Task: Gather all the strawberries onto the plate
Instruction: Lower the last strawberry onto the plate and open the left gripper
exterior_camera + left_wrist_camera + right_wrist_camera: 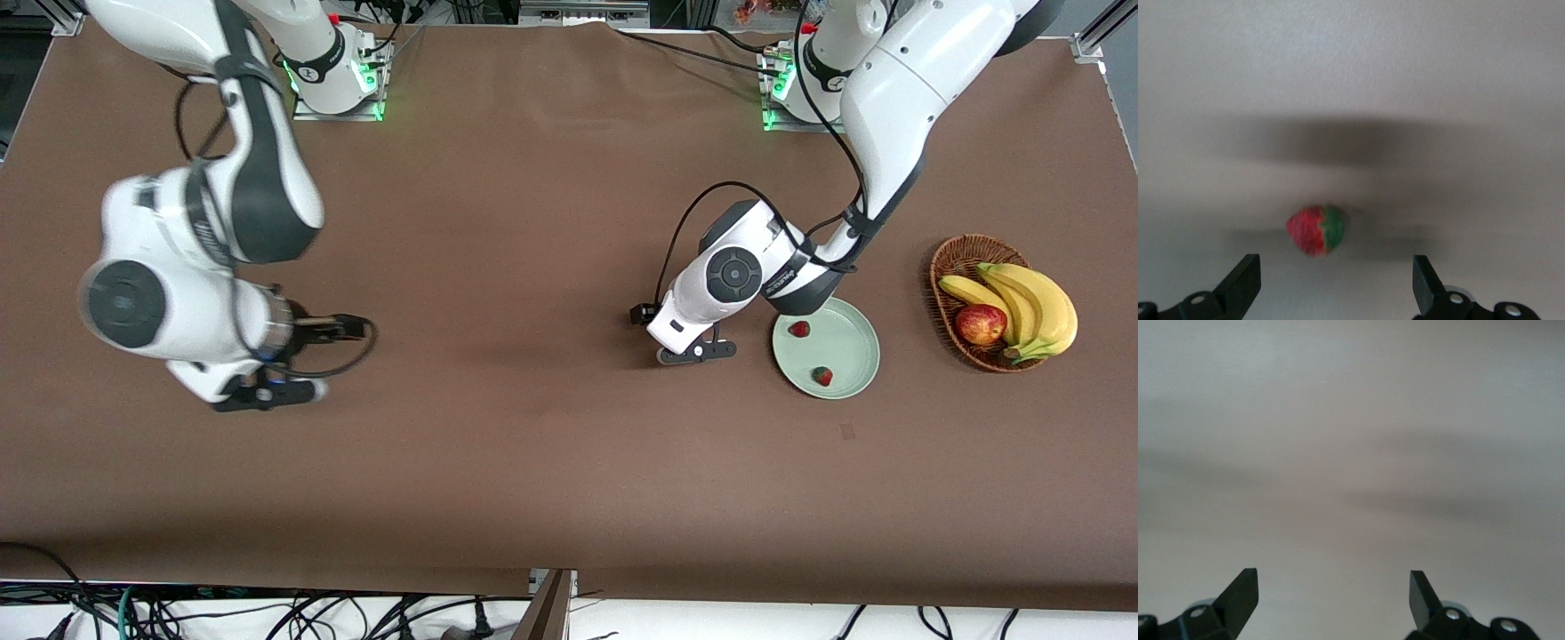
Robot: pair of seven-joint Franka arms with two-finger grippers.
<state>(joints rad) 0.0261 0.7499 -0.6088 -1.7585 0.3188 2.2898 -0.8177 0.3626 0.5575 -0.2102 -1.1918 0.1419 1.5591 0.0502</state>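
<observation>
Two pincers spread wide, neither gripping anything.

Nearest the front camera, toward the right arm's end of the desk [533, 462]: right pincer [267, 393] [1333, 572], high over bare brown surface and well apart from every berry. Waits there with fingers [1238, 590] parted wide. Nothing but desk between them in the right wrist view.

Next, toward the left arm's end: pale mint-green plate [845, 342], flat on the desk. Holds two berries. Nearer strawberry [823, 376] close to the rim on the front camera's side. Farther strawberry [799, 329] close to the rim on the side toward the robots' bases, just by the left arm's wrist. Apart from each other, both red with dark caps, both clear of either pincer.

Just beside the plate, on its side toward the right arm's end: left pincer [698, 352] [1335, 257], low over the desk and outside the rim. Equally wide open. In the left wrist view, third strawberry [1317, 230] lying on the desk in line with the gap, a little ahead of the fingertips [1248, 267]. Touches neither of them, green cap turned sideways. Hidden under the left hand in the front view. Not gripped, not in the plate.

Farthest of the things on the desk, and closest to the left arm's end: brown wicker basket [965, 244], near the plate but not touching it. Carries a bunch of bananas [1036, 307] and a red-yellow apple [981, 324].
</observation>
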